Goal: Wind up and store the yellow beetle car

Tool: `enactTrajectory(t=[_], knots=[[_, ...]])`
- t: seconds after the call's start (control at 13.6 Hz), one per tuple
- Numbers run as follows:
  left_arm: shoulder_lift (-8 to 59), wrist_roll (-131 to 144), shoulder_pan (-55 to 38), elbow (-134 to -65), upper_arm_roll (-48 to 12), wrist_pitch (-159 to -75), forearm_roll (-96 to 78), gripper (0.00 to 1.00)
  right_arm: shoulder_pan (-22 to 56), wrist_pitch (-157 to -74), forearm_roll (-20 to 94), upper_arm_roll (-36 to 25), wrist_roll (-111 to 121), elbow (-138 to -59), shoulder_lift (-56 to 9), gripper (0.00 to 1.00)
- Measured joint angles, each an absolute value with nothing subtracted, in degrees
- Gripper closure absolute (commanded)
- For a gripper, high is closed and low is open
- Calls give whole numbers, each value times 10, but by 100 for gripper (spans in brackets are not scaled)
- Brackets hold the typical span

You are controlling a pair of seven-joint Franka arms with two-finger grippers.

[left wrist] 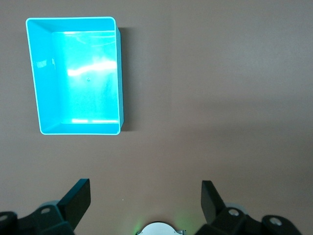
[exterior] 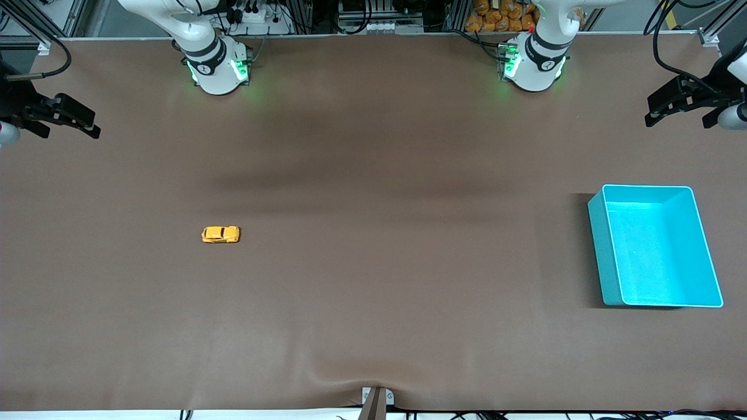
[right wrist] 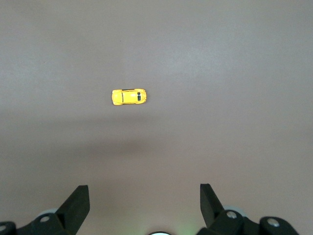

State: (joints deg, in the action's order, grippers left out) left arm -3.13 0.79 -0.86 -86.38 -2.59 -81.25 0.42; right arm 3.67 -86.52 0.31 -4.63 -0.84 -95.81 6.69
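Note:
The yellow beetle car [exterior: 220, 234] is a tiny toy standing alone on the brown table, toward the right arm's end; the right wrist view shows the yellow beetle car [right wrist: 129, 96] from above. My right gripper [exterior: 69, 123] hangs high over that end of the table, open and empty, with its fingers wide apart in its wrist view too [right wrist: 145, 196]. My left gripper [exterior: 677, 119] hangs high over the left arm's end, open and empty. Below the left gripper [left wrist: 145, 196] in its own view lies the turquoise bin [left wrist: 71, 18].
The turquoise bin [exterior: 602, 251] is empty and sits toward the left arm's end of the table. Both arm bases [exterior: 217, 70] [exterior: 534, 64] stand along the table's edge farthest from the front camera. A small metal bracket [exterior: 376, 402] sits at the nearest edge.

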Motion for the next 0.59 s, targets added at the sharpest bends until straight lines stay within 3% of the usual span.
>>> enactTrajectory(t=[0.59], knots=[[-31, 8, -9, -863, -29, -813, 4, 0, 37, -915, 3, -47, -8, -1014, 58, 0]])
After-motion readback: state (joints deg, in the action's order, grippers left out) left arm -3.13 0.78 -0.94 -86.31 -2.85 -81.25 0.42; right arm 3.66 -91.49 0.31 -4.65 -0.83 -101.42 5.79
